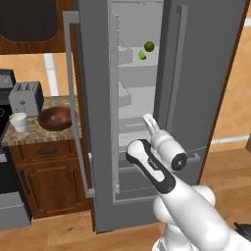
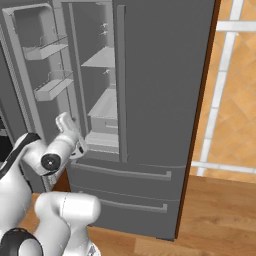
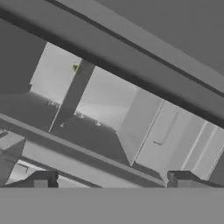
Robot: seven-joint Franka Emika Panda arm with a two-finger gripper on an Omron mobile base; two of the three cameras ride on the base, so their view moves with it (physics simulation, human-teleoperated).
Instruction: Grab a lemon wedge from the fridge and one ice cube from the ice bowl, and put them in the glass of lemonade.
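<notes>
**Fridge open, lemon wedge not yet reached**

The left door of the fridge (image 1: 206, 73) is swung wide, and the claw (image 1: 151, 122) is held in front of the lower shelves, spread wide and empty. The lemon wedge (image 1: 142, 55) is seen on an upper shelf, just beside a darker green round fruit (image 1: 149, 46), well above the claw. In the hand view a tiny yellow-green speck (image 3: 75, 68) is visible far up the shelves; it is judged to be one of these two fruits, though which one cannot be told.

On the desk (image 1: 34, 135) to the left, the ice bowl (image 1: 55, 118) is set near a toaster (image 1: 26, 98), with the glass of lemonade (image 1: 19, 121) just left of the bowl.

Opening the fridge is judged done. Nothing has been grasped. Left to do: the wedge fetched and dropped into the glass, then one ice cube taken from the bowl and added.
</notes>
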